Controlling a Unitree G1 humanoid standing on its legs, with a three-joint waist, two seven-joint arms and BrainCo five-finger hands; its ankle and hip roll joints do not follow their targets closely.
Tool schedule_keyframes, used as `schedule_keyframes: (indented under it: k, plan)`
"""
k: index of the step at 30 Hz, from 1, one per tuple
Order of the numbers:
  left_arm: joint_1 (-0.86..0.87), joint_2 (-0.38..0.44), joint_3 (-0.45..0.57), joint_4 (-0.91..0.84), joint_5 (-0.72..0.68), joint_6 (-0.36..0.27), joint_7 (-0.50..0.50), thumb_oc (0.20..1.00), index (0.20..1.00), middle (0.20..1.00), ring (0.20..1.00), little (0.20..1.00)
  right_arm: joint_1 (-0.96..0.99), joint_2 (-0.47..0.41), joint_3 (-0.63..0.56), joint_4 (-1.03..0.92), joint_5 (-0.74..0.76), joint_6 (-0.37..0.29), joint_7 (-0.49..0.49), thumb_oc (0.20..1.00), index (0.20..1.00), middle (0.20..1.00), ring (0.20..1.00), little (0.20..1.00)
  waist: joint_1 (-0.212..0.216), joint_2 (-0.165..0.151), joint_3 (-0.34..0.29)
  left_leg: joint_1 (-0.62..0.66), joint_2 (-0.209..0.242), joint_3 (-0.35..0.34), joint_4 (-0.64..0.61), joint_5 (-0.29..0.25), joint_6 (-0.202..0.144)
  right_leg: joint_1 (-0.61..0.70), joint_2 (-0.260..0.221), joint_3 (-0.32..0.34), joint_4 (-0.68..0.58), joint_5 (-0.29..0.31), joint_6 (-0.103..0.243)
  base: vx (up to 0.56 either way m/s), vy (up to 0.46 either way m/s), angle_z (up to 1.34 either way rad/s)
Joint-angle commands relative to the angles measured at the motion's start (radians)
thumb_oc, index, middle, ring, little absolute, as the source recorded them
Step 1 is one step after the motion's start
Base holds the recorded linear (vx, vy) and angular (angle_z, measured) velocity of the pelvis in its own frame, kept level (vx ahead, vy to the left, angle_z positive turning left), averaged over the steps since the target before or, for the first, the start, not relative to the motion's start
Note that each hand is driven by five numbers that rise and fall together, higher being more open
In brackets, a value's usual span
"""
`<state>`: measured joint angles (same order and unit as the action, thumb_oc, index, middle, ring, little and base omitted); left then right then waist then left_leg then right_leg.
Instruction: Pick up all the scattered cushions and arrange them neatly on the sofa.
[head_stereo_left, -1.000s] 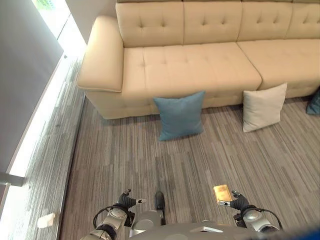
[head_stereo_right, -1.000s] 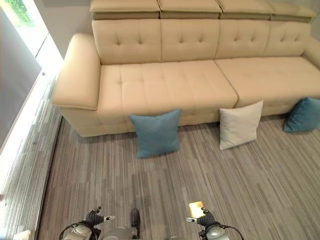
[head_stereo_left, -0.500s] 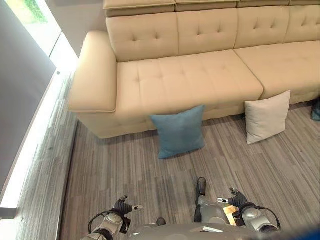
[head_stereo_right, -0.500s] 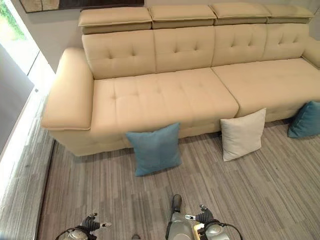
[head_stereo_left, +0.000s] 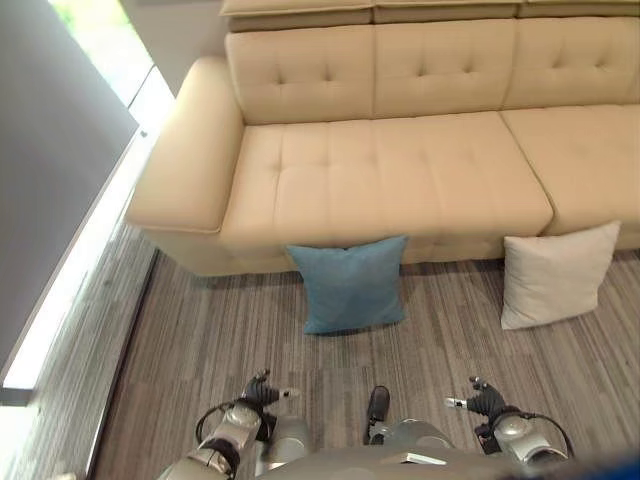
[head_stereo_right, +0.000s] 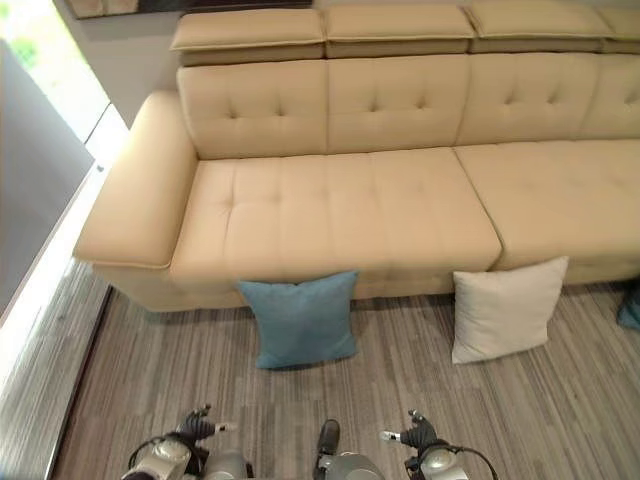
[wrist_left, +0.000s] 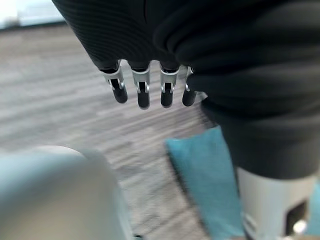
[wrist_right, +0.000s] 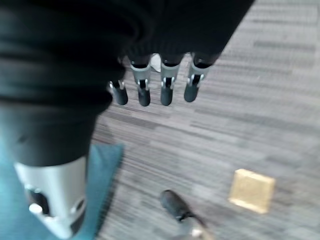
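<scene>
Approach step: blue cushion (head_stereo_left: 350, 284) and white cushion (head_stereo_left: 553, 273) lean against sofa (head_stereo_left: 400, 170) front, on floor. Your left hand (head_stereo_left: 262, 390) and right hand (head_stereo_left: 478, 397) hang empty, fingers relaxed. Next you close in on the blue one

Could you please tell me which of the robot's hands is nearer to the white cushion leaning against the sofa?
The right. The right hand hangs low, just short of the white cushion; the left hand hangs farther off, below the blue cushion.

Blue cushion (head_stereo_left: 349, 283) and white cushion (head_stereo_left: 556, 273) lean against the sofa (head_stereo_left: 400, 170).
</scene>
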<state>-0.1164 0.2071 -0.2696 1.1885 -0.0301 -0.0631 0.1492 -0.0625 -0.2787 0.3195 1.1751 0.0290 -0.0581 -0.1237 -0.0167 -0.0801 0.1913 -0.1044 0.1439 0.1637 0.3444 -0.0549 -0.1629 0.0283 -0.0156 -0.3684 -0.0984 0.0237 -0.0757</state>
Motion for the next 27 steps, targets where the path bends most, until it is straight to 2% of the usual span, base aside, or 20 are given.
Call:
schedule_keyframes:
  k: [1,2,3,5,8,10,14,17,18,19,20,27]
  plan:
    - [0.010,0.007,-0.030,0.003,-0.001,-0.006,-0.011,1.000,1.000,1.000,1.000,1.000,-0.010,-0.025,-0.017,0.004,0.026,-0.014,-0.017,1.000,1.000,1.000,1.000,1.000,-0.008,0.029,0.012,0.040,-0.084,0.043,-0.225,0.039,0.105,0.032,-0.056,0.107,0.019,-0.048,0.149,0.12,0.033,0.31]
    - [0.014,0.007,-0.021,0.006,-0.004,-0.006,-0.008,1.000,1.000,1.000,1.000,1.000,-0.009,-0.025,-0.016,0.008,0.022,-0.015,-0.026,1.000,1.000,1.000,1.000,1.000,0.000,0.038,0.012,0.009,-0.083,0.054,-0.283,0.088,0.100,0.048,-0.043,0.103,0.011,-0.060,0.154,0.16,0.037,0.19]
    - [0.015,0.008,-0.019,0.005,-0.010,-0.009,-0.004,1.000,1.000,1.000,1.000,1.000,-0.011,-0.023,-0.014,0.008,0.023,-0.015,-0.028,1.000,1.000,1.000,1.000,1.000,0.004,0.040,0.016,-0.008,-0.082,0.059,-0.292,0.107,0.096,0.055,-0.039,0.104,0.011,-0.068,0.154,0.15,0.031,0.13]
    - [0.020,0.008,-0.009,0.006,-0.018,-0.009,-0.004,1.000,1.000,1.000,1.000,1.000,-0.010,-0.019,-0.010,0.006,0.022,-0.012,-0.028,1.000,1.000,1.000,1.000,1.000,0.010,0.044,0.013,-0.007,-0.077,0.079,-0.320,0.115,0.097,0.065,-0.030,0.105,0.011,-0.078,0.154,0.14,0.068,0.17]
    - [0.039,0.008,0.002,0.021,-0.011,-0.003,-0.005,1.000,1.000,1.000,1.000,1.000,-0.001,-0.008,-0.006,0.006,0.008,-0.011,-0.026,1.000,1.000,1.000,1.000,1.000,0.013,0.048,-0.003,0.037,-0.091,0.074,-0.371,0.118,0.108,0.084,-0.028,0.112,0.016,-0.087,0.159,0.18,0.110,-0.16]
    - [0.045,0.011,0.004,0.029,-0.001,0.000,-0.006,1.000,1.000,1.000,1.000,1.000,0.000,-0.003,-0.005,0.003,0.001,-0.008,-0.025,1.000,1.000,1.000,1.000,1.000,0.013,0.045,-0.017,0.059,-0.102,0.075,-0.385,0.109,0.116,0.088,-0.035,0.119,0.023,-0.090,0.165,0.22,0.158,-0.07]
    - [0.043,0.033,0.009,0.024,0.006,0.001,-0.013,1.000,1.000,1.000,1.000,1.000,-0.008,0.007,0.001,-0.014,-0.015,-0.002,-0.013,1.000,1.000,1.000,1.000,1.000,0.027,0.035,-0.023,0.092,-0.133,0.073,-0.367,0.052,0.160,0.044,-0.085,0.137,0.181,-0.110,0.196,0.14,0.191,-0.03]
    - [0.037,0.046,0.016,0.021,0.002,0.003,-0.011,1.000,1.000,1.000,1.000,1.000,-0.018,0.010,0.003,-0.018,-0.025,0.003,-0.010,1.000,1.000,1.000,1.000,1.000,0.029,0.042,-0.014,0.112,-0.141,0.072,-0.366,0.032,0.184,-0.022,-0.120,0.133,0.318,-0.088,0.228,0.08,0.128,-0.06]
    - [0.035,0.050,0.016,0.021,0.002,0.002,-0.010,1.000,1.000,1.000,1.000,1.000,-0.021,0.011,0.003,-0.021,-0.024,0.002,-0.010,1.000,1.000,1.000,1.000,1.000,0.025,0.042,-0.008,0.124,-0.148,0.066,-0.373,0.031,0.189,-0.040,-0.128,0.140,0.365,-0.068,0.240,0.13,0.113,0.00]
    - [0.035,0.056,0.016,0.023,0.004,0.001,-0.011,1.000,1.000,1.000,1.000,1.000,-0.021,0.013,0.001,-0.023,-0.022,0.002,-0.009,1.000,1.000,1.000,1.000,1.000,0.017,0.050,-0.009,0.136,-0.148,0.051,-0.381,0.032,0.192,-0.076,-0.119,0.170,0.400,-0.052,0.238,0.30,0.043,-0.02]
    - [0.032,0.060,0.018,0.026,0.005,0.000,-0.012,1.000,1.000,1.000,1.000,1.000,-0.019,0.009,-0.004,-0.021,-0.017,0.006,-0.009,1.000,1.000,1.000,1.000,1.000,0.003,0.055,-0.007,0.166,-0.160,0.022,-0.396,0.019,0.193,-0.088,-0.108,0.210,0.292,-0.062,0.220,0.27,0.010,0.01]
    - [0.045,0.056,0.024,0.036,0.005,-0.003,-0.016,1.000,1.000,1.000,1.000,1.000,-0.014,0.002,-0.003,-0.019,-0.018,0.003,-0.010,1.000,1.000,1.000,1.000,1.000,0.002,0.046,-0.017,0.182,-0.166,0.001,-0.389,0.003,0.180,-0.044,-0.104,0.207,0.183,-0.048,0.215,0.13,-0.095,0.21]
